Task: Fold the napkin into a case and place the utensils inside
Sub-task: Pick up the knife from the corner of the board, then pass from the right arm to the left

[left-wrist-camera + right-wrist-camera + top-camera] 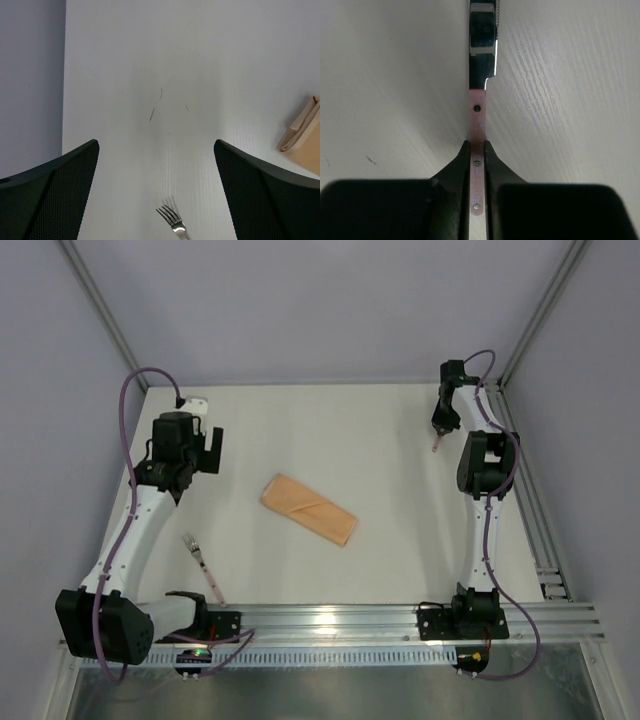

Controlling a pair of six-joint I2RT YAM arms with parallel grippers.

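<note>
The peach-orange napkin lies folded as a narrow case at the table's middle, slanting down to the right; its end shows at the right edge of the left wrist view. The fork lies near the front left, tines pointing away; its tines show in the left wrist view. My left gripper is open and empty, above the table's left side. My right gripper at the far right is shut on the knife's pink handle; the blade points away from it.
An aluminium rail runs along the near edge. Grey walls close in the table's left, back and right sides. A metal strip lines the right edge beside the right arm.
</note>
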